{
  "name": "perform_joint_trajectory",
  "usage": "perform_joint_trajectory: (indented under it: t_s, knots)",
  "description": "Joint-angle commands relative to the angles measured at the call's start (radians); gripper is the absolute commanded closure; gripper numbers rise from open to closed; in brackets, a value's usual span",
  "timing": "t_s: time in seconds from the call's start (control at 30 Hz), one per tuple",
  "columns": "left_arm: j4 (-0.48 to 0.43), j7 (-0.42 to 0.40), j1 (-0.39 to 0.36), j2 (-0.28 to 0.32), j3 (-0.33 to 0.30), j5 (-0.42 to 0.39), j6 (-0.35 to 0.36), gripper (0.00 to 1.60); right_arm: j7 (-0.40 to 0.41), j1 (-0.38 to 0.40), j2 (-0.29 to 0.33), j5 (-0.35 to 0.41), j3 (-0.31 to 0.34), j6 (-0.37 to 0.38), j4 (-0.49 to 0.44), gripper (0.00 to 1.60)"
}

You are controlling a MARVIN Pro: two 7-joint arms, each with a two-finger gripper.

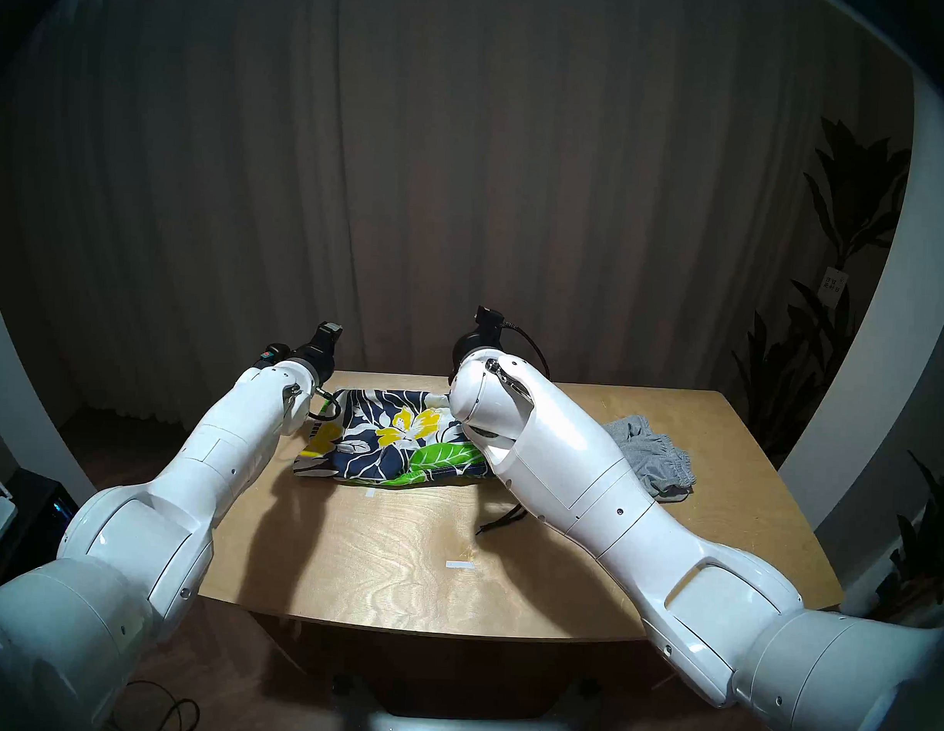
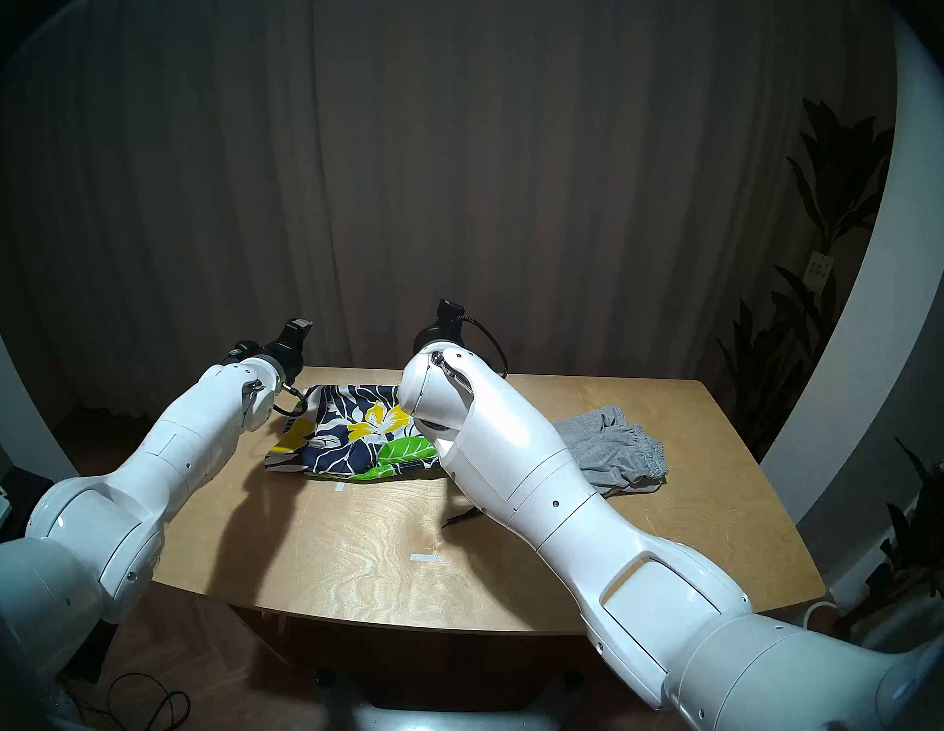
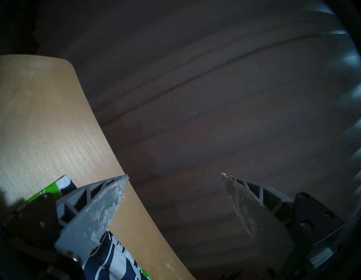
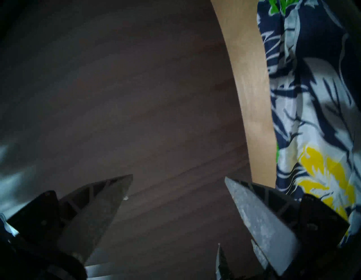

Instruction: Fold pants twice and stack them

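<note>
The navy floral shorts (image 1: 392,439) lie folded into a flat oblong at the back left of the wooden table (image 1: 399,557). Their dark drawstring (image 1: 502,521) trails out beside my right forearm. The grey shorts (image 1: 653,459) lie crumpled at the right, partly hidden by that arm. My left gripper (image 3: 174,176) is open and empty over the table's far left edge, with a corner of the floral shorts (image 3: 115,260) under one finger. My right gripper (image 4: 178,177) is open and empty past the far edge, and the floral shorts (image 4: 316,117) lie just beside it.
Two white tape marks (image 1: 460,565) are stuck on the tabletop in front of the floral shorts. A dark curtain (image 1: 466,170) hangs behind the table. Potted plants (image 1: 837,236) stand to the right. Boxes and cables sit on the floor at the left.
</note>
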Motion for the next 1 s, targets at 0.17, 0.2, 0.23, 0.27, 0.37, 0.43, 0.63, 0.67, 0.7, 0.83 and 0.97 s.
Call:
perform_joint_trajectory:
  t_s: [0.17,0.2,0.23,0.27,0.37,0.43,0.63,0.67,0.7,0.83,0.97]
  knots:
    - [-0.149,-0.191,0.111,0.066,-0.020,-0.004,0.019,0.00,0.062,-0.093,0.000,0.024,0.001,0.018,-0.181,0.00]
    - [-0.159,-0.204,0.123,0.070,-0.020,-0.002,0.020,0.00,0.065,-0.105,0.005,0.025,-0.001,0.018,-0.191,0.00]
    - [-0.166,-0.216,0.133,0.073,-0.021,-0.004,0.022,0.00,0.066,-0.117,0.010,0.026,-0.001,0.015,-0.205,0.00]
    - [-0.173,-0.228,0.144,0.078,-0.024,-0.005,0.021,0.00,0.067,-0.136,0.022,0.028,-0.001,0.011,-0.240,0.00]
    - [-0.197,-0.263,0.179,0.094,-0.028,-0.006,0.023,0.00,0.074,-0.172,0.037,0.035,0.003,0.004,-0.267,0.00]
    - [-0.213,-0.286,0.200,0.103,-0.032,-0.007,0.023,0.00,0.080,-0.194,0.052,0.036,0.003,0.001,-0.297,0.00]
    - [-0.264,-0.355,0.254,0.122,-0.047,-0.016,0.021,0.00,0.096,-0.272,0.102,0.040,0.013,-0.024,-0.355,0.00]
    - [-0.275,-0.368,0.264,0.125,-0.049,-0.018,0.021,0.00,0.099,-0.292,0.116,0.041,0.015,-0.031,-0.384,0.00]
    - [-0.283,-0.377,0.271,0.127,-0.051,-0.020,0.020,0.00,0.102,-0.298,0.123,0.040,0.016,-0.038,-0.379,0.00]
    - [-0.329,-0.428,0.315,0.135,-0.067,-0.040,0.016,0.00,0.114,-0.367,0.178,0.040,0.029,-0.072,-0.447,0.00]
    - [-0.369,-0.468,0.361,0.147,-0.086,-0.058,0.003,0.00,0.129,-0.408,0.225,0.033,0.034,-0.100,-0.486,0.00]
